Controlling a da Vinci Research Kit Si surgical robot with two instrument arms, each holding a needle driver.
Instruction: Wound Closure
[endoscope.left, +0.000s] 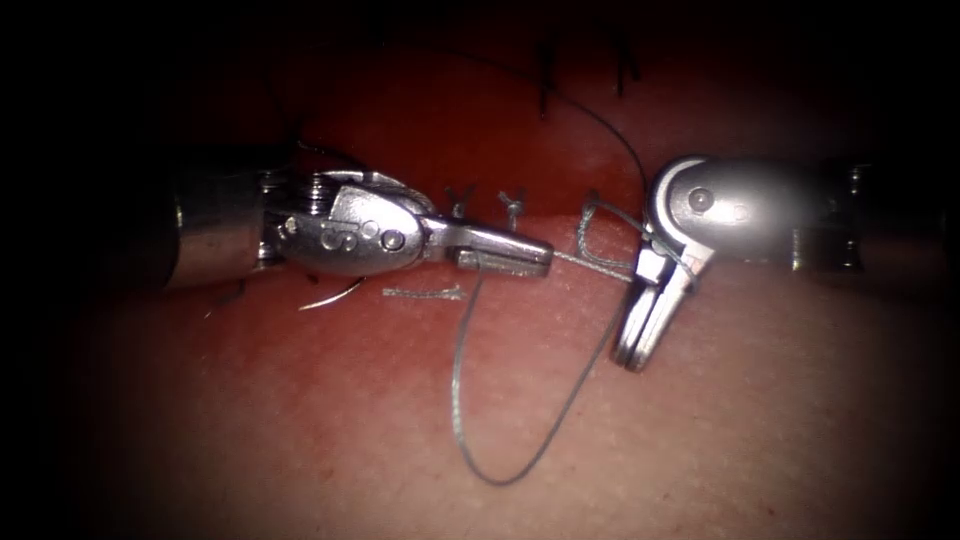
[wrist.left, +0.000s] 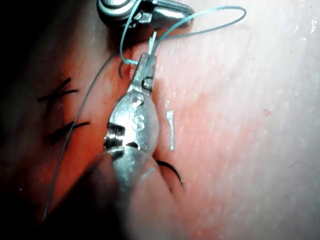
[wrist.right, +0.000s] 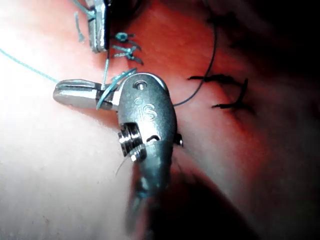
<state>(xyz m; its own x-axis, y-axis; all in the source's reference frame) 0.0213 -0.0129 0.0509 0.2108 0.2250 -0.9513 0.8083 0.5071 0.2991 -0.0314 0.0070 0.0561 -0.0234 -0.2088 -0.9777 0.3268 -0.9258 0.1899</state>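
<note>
My left tool (endoscope.left: 520, 255) reaches in from the left along the stitched cut (endoscope.left: 485, 210), its jaws shut on the pale thread (endoscope.left: 500, 478). From there the thread hangs in a long loop over the near tissue and rises to my right tool (endoscope.left: 640, 335). That tool points down with its jaws shut, and thread is wound around them near the wrist. The left wrist view has the left tool (wrist.left: 145, 70) pinching thread close to the right tool (wrist.left: 145, 12). The curved needle (endoscope.left: 335, 297) lies free on the tissue under the left tool's wrist, also the dark needle (wrist.left: 172, 172). The right tool (wrist.right: 75, 92) carries the wrap.
Tied pale stitches (endoscope.left: 513, 200) sit along the cut, with a fresh one (endoscope.left: 592, 205) by the right tool. Dark stitches (endoscope.left: 545, 80) cross the far tissue. A short cut piece of thread (endoscope.left: 425, 293) lies loose on the near tissue.
</note>
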